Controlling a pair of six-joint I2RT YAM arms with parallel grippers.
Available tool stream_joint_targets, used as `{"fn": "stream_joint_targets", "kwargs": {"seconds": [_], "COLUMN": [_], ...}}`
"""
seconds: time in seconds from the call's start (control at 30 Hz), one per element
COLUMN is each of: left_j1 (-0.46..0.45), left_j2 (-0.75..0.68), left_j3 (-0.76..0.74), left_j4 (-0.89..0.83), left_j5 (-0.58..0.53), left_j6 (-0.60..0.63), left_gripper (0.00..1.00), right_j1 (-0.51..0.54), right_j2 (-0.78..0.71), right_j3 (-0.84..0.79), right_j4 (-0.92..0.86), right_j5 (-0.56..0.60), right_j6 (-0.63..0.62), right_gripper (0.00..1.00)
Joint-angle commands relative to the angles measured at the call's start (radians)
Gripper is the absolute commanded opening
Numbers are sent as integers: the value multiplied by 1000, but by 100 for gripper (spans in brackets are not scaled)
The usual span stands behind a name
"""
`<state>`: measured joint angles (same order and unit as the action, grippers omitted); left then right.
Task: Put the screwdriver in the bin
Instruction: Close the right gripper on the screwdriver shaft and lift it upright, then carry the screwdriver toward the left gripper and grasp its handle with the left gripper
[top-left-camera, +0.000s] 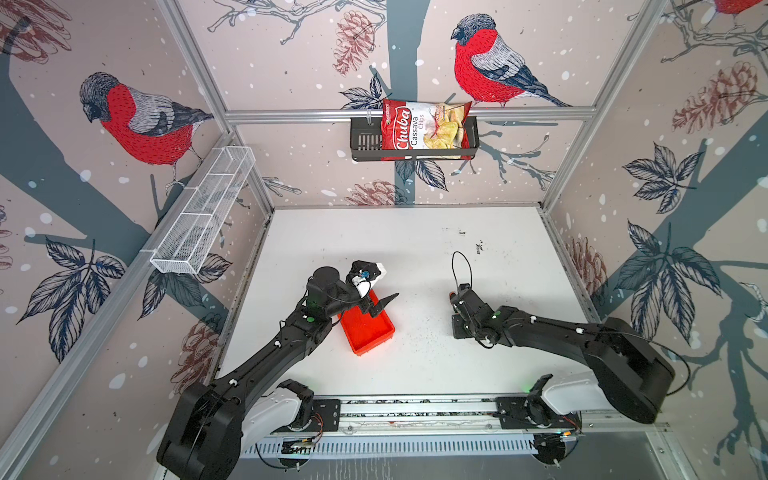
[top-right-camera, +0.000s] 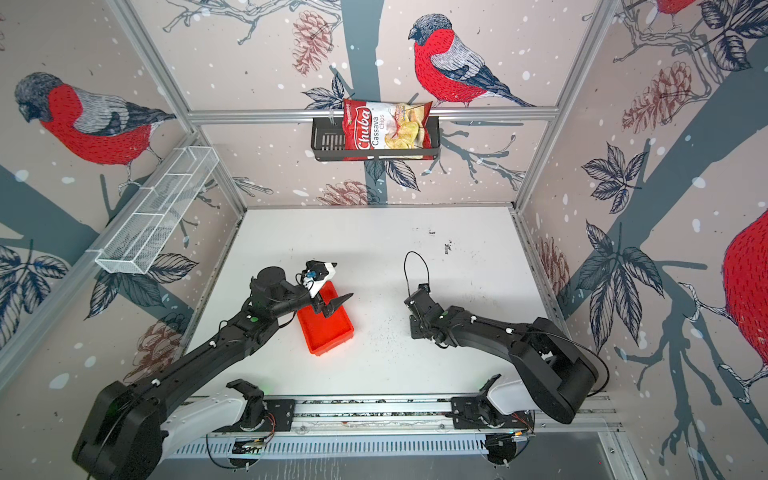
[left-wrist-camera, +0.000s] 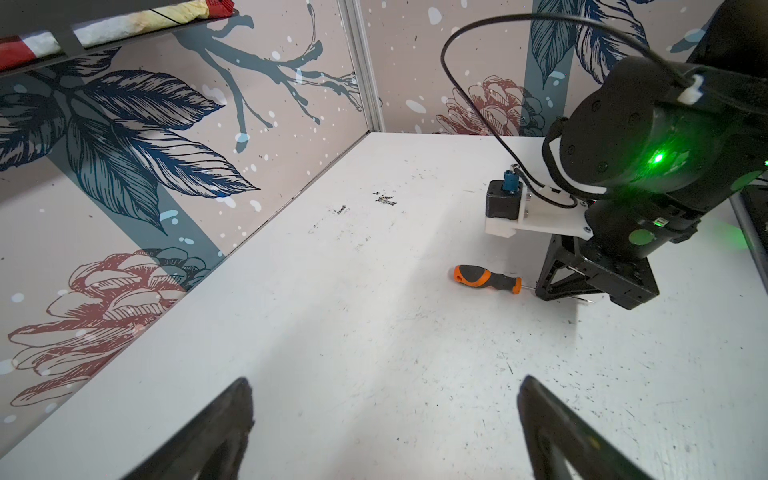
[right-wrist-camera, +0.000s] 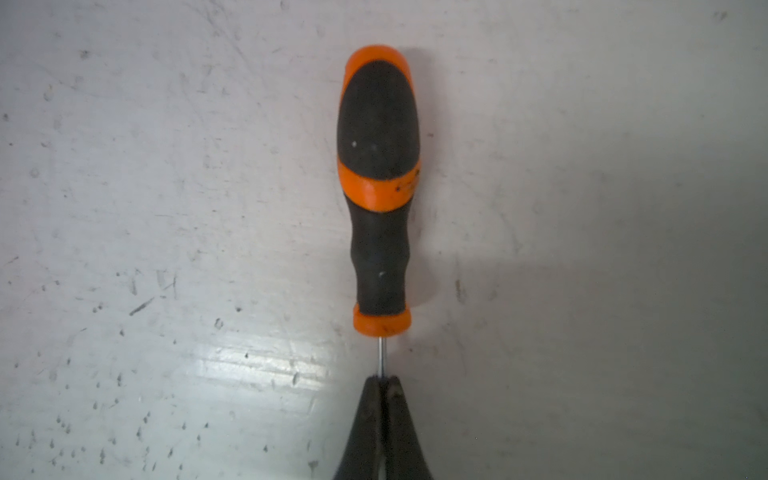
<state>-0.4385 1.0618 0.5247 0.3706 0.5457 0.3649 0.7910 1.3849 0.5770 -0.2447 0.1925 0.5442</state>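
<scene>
Screwdriver (right-wrist-camera: 378, 187) shaft (thin metal) pinched by R tool (right-wrist-camera: 384, 379).

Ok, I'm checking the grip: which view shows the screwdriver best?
The right wrist view: the screwdriver fills the frame, with the right claw shut on its thin shaft. The left wrist view shows it small, side-on. In a top view only an orange bit of handle peeks past the arm.

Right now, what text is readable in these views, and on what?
"Chuba": chips bag in the black wall basket.
"Cassava Chips": same bag.
Other small print on the bag: too small to read.
No text visible on the screwdriver or the bin.
</scene>
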Motion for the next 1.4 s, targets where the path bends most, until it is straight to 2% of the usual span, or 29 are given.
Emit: {"fn": "stream_joint_targets", "kwargs": {"seconds": [0.0,0.27,0.6,0.77,0.9,1.0,1.13,1.37], "left_j1": [0,0,0,0,0,0,-6,-66], "left_j2": [-2,16,31,34,51,88,166,301], "left_j3": [-3,4,-7,-6,-13,-22,-66,-60], "left_j4": [35,58,137,152,195,280,510,762], "left_j5": [-2,-30,-92,-193,-243,-215,-191,-172], "left_j6": [-18,-106,-328,-528,-740,-879,-1063,-1221], "left_gripper": [98,98,98,98,97,98,97,96], "right_j1": [2,5,9,9,10,10,10,14], "right_j2": [-17,-50,-55,-48,-42,-39,-43,-47], "right_j3": [7,20,43,77,93,101,100,111], "right_j4": [-22,32,157,227,327,389,479,561], "right_j5": [19,32,33,15,-62,-111,-195,-296], "right_j6": [-27,-73,-127,-159,-154,-158,-168,-186], "right_gripper": [0,0,0,0,0,0,0,0]}}
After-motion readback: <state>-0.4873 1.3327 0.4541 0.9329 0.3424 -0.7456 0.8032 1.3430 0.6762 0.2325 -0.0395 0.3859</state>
